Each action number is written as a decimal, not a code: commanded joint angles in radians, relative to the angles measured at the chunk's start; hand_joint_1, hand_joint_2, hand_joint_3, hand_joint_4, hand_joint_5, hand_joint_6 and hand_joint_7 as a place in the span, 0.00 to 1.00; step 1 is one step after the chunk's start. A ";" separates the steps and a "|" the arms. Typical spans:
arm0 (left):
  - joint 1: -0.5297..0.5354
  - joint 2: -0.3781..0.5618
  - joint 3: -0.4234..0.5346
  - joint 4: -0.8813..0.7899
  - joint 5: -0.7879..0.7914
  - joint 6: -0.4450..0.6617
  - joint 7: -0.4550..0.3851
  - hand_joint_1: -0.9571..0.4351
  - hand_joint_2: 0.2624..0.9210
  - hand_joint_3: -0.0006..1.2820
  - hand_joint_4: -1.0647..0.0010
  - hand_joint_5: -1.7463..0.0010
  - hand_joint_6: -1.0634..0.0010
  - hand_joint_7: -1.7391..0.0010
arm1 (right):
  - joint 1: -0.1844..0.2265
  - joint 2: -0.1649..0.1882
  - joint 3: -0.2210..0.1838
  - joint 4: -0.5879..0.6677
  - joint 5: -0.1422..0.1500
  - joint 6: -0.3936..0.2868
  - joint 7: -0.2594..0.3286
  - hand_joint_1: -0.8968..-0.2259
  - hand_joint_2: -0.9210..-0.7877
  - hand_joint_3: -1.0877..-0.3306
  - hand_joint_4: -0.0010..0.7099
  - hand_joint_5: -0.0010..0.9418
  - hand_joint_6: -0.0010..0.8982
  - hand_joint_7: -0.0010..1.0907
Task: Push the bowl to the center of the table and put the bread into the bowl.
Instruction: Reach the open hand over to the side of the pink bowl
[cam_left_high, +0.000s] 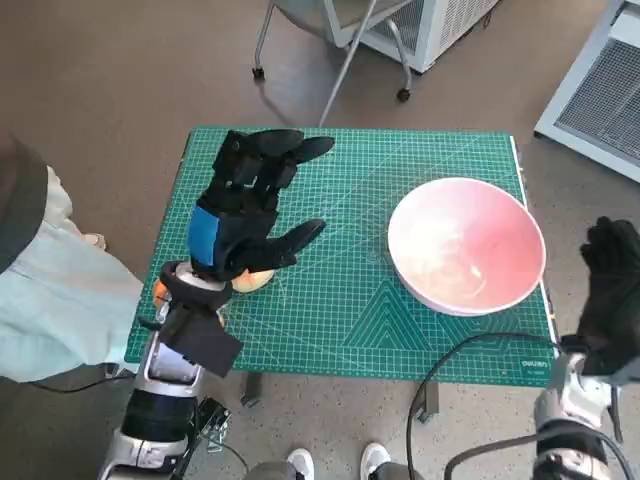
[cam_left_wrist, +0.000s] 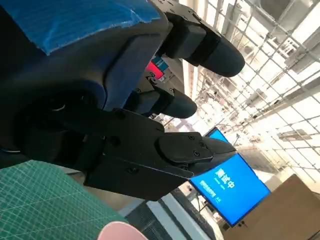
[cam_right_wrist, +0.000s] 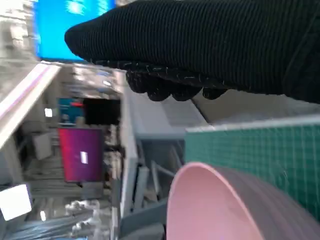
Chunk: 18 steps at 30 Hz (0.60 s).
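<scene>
Your pink bowl (cam_left_high: 466, 244) sits near the right edge of the green-matted table (cam_left_high: 340, 330), well off centre, so the push has not been made yet. Your right hand (cam_left_high: 610, 290) hangs just beside the bowl's outer rim, off the table edge, a sensible spot from which to shove the bowl inward; in the right wrist view the glove (cam_right_wrist: 210, 45) looks curled with nothing in it, though the fingers hardly show, so take that as a loose judgement. The bowl's rim (cam_right_wrist: 210, 195) lies close under that hand there but you cannot tell whether they touch. Your left hand (cam_left_high: 245, 210) hovers over the table's left part, fingers spread apart and holding nothing; the left wrist view shows the same, with gaps between the black fingers (cam_left_wrist: 210, 50). Just under its wrist, near the left edge, lies the bread (cam_left_high: 255, 281), mostly hidden by the hand, so the hand seems poised above it for a later pick-up.
</scene>
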 joint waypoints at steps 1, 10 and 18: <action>0.017 0.013 0.010 -0.011 0.001 0.003 0.000 0.63 0.75 0.30 0.87 0.57 0.87 0.45 | -0.027 0.036 0.000 0.047 0.015 0.076 0.021 0.65 0.00 0.25 0.40 0.00 0.03 0.57; 0.041 0.027 0.019 -0.043 0.008 0.014 0.003 0.61 0.80 0.26 0.85 0.60 0.86 0.48 | -0.093 0.065 0.002 0.084 0.020 0.187 0.035 0.62 0.00 0.26 0.34 0.00 0.00 0.57; 0.070 0.049 0.042 -0.056 0.011 0.009 0.011 0.59 0.88 0.18 0.82 0.64 0.84 0.51 | -0.141 0.101 0.002 0.099 0.022 0.246 0.038 0.61 0.00 0.26 0.34 0.00 0.00 0.53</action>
